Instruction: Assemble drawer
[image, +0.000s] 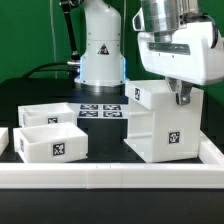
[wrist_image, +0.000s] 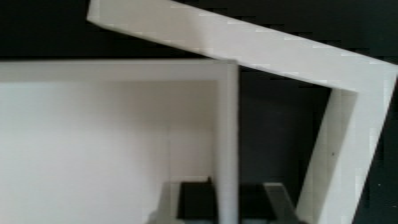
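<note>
Black table (image: 105, 132), green backdrop, bright light; the arm's white base (image: 100, 55) sits at the back. In the exterior view a long white rail (image: 110, 178) borders the near edge, and the marker board (image: 100, 109) lies flat just in front of the base. Toward the exterior view's right stands the housing (image: 158, 130), upright, with tags on its faces. Toward the exterior view's left, well apart from it, are the two shallow trays: the front tray (image: 50, 143) with a tag on its near wall, and the rear tray (image: 48, 116) just behind it. I can't tell whether those two touch. Over the housing's top edge, on the exterior view's right side, hangs the gripper (image: 182, 97), tips down at the rim. Wrist view: the gripper (wrist_image: 228, 198) straddles a thin wall (wrist_image: 228, 120) of the housing, one dark finger (wrist_image: 187, 200) on each side. A sliver of dark shows between pads and wall, but I read the fingers as nearly shut and clamped on it, though the picture is soft. A broad white panel lies beside the wall and a slanted white edge beyond it; I can't say which part that is. My judgement: rigid hollow plastic, light, smooth enough to slip. It is tall, so it is likely to tip or swivel if pushed high up. The thin wall is the sensible hold, pinched square and deep. The table looks matte, but I expect the parts would slide on it rather than catch.
</note>
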